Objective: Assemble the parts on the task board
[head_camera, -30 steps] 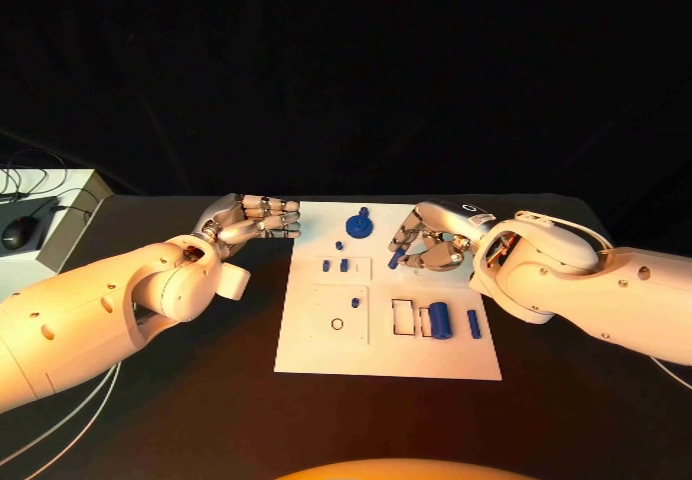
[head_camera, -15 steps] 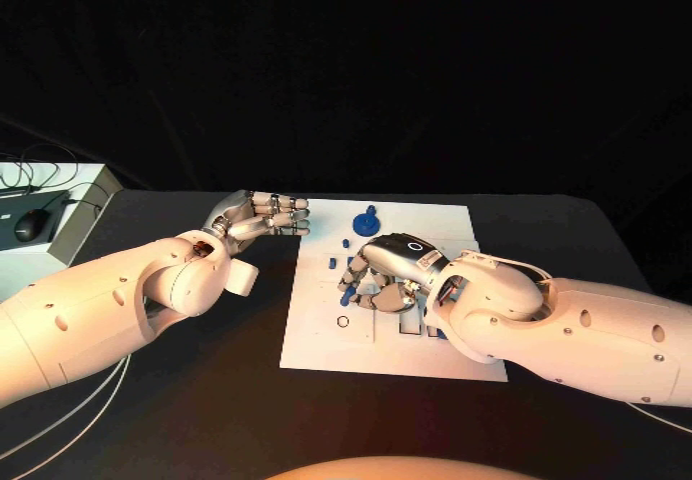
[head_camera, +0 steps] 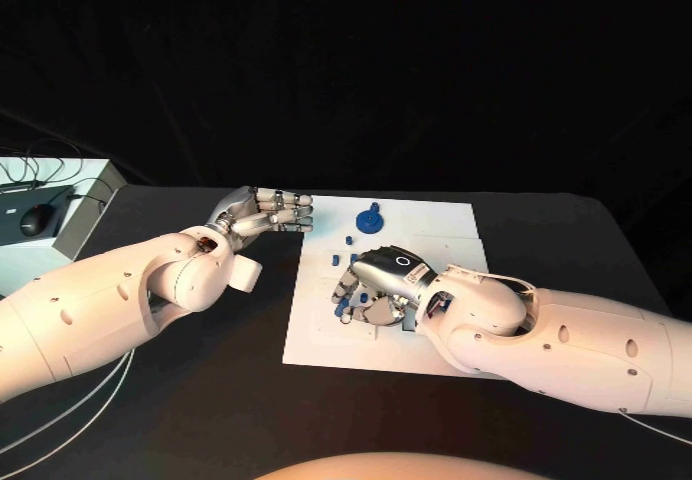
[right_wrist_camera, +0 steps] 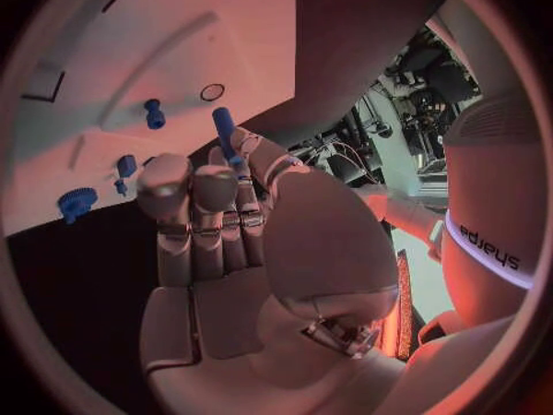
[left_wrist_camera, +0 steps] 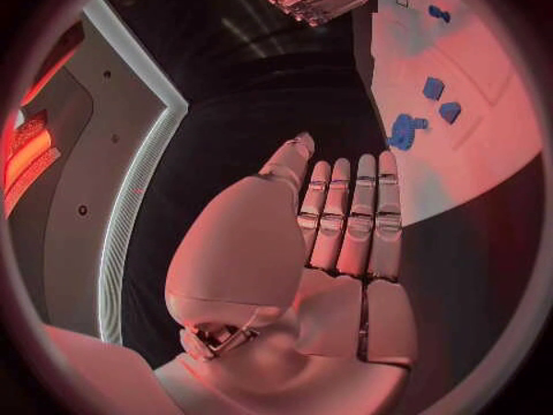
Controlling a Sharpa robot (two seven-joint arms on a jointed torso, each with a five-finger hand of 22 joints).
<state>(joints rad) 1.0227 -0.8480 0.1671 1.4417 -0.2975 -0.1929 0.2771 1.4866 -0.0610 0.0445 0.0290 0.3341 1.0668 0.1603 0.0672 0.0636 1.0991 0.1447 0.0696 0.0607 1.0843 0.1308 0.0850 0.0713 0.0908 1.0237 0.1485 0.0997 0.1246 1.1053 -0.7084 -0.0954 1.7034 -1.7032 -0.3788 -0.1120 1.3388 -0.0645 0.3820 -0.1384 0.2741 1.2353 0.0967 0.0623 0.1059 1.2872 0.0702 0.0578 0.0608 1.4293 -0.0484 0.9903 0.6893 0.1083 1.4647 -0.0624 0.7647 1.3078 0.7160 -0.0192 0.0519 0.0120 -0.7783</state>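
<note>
Above the task board [head_camera: 447,222], right hand [head_camera: 378,290] fingers [right_wrist_camera: 219,189] pinch a peg [right_wrist_camera: 224,129].

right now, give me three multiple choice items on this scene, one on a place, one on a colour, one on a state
1. Where is the right robot hand?
A. Over the task board
B. Off the table's right edge
C. On the grey box

2. What colour is the peg that the right robot hand holds?
A. Yellow
B. Blue
C. Green

3. How is the left robot hand?
A. Gripping a peg
B. Pressing on the gear
C. Holding nothing, beside the board's far left corner

Answers:
1 A: the head view shows it above the middle of the white board.
2 B: the right wrist view shows a blue peg pinched at its fingertips.
3 C: the left wrist view shows straight fingers with nothing in them, and the head view places the hand off the board's edge.
</note>
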